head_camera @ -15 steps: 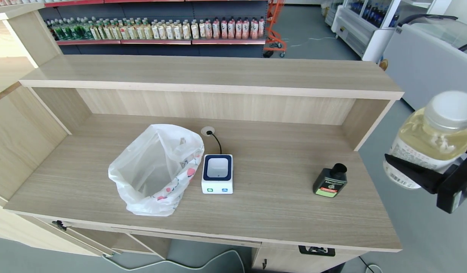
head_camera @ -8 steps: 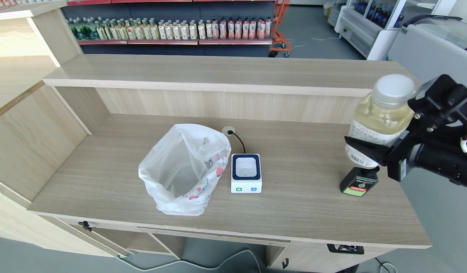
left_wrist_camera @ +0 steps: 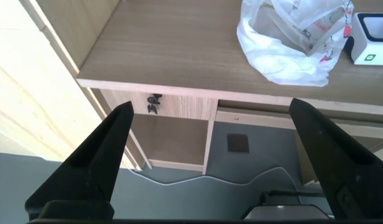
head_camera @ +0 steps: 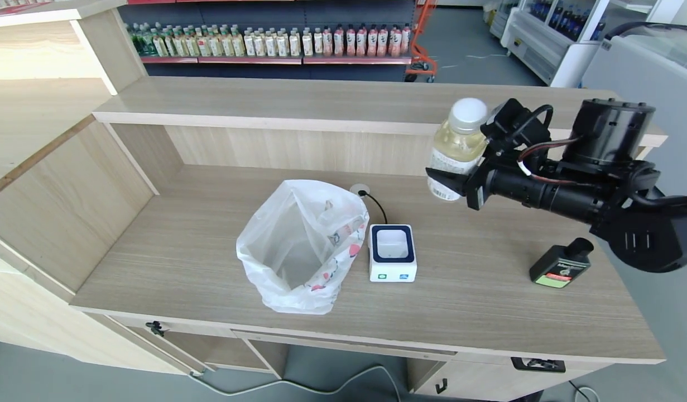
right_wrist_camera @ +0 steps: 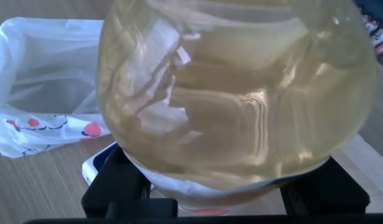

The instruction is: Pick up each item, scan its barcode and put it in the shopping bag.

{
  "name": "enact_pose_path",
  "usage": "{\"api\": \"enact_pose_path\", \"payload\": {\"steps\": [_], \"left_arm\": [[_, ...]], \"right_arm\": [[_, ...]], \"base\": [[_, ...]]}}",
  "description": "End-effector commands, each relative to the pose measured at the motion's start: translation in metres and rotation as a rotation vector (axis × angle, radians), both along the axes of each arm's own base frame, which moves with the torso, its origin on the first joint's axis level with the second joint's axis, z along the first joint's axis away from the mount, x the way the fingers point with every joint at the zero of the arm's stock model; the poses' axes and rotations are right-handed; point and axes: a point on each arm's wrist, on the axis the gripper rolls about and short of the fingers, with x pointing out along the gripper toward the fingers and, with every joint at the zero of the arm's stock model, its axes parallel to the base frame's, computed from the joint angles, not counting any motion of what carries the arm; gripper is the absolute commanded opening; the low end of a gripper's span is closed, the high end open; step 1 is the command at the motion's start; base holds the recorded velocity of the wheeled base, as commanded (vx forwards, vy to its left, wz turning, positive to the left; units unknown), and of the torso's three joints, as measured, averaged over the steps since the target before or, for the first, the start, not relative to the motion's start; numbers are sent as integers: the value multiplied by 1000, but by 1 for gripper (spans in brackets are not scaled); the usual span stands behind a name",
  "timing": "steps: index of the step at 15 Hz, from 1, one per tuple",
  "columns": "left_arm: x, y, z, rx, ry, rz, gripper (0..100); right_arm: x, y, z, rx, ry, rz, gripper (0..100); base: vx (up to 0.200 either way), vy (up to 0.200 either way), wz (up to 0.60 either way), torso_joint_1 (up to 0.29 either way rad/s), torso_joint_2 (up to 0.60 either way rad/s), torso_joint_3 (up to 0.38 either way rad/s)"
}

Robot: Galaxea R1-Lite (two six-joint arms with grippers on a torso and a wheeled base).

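Right gripper, pinching drink bottle, swung in over counter's back-right part, short of barcode scanner. Left gripper spread, off counter's front-left corner.

Counter of pale wood-grain board, smooth and matt, shopping bag of thin, crinkled, half-clear plastic, scanner of glossy white plastic, drink bottle of clear shiny plastic with a white matt cap, my right gripper of matt black plastic
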Motion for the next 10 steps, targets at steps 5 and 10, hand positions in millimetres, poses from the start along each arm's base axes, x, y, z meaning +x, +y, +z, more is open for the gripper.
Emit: {"api": "enact_pose_path", "payload": {"steps": [5, 10], "left_arm": [[0, 0, 0, 0, 1, 0, 100], [0, 0, 0, 0, 1, 0, 100]], "right_arm": [[36, -6, -61, -4, 32, 84, 0], [52, -2, -90, 77, 121, 88, 0]], "base": [[0, 0, 0, 0, 0, 0], [0, 0, 0, 0, 0, 0]]}}
